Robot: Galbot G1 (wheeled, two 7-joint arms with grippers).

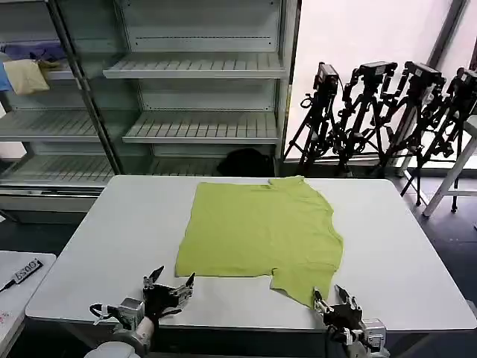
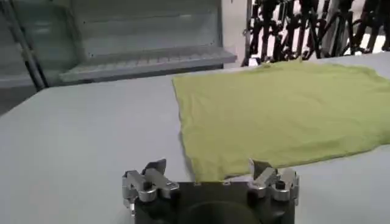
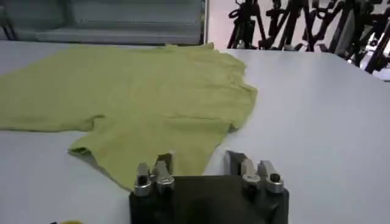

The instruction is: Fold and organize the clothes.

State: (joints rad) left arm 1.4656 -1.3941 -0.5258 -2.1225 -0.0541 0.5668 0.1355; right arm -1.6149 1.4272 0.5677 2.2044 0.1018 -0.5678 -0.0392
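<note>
On the white table (image 1: 395, 253) the lime T-shirt (image 1: 261, 231) lies spread flat and plain side up, its hem toward the robot's left and its collar end toward the right. No fold shows in it, so the folding looks not yet begun.

At the near left edge the left gripper (image 1: 170, 285) hovers just short of the shirt's hem corner, apart from the cloth. In the left wrist view its fingers (image 2: 148, 176) stand spread wide with nothing between them, the corner lying just ahead.

Further right, the near sleeve points toward the table's front edge. The right gripper (image 1: 332, 298) sits just beside its tip. The right wrist view shows its fingers (image 3: 163, 167) also parted and empty, with the sleeve edge right in front.

Everything seems left to do: grasp the edges, fold the sleeves and body over, then tidy the bundle.
</note>
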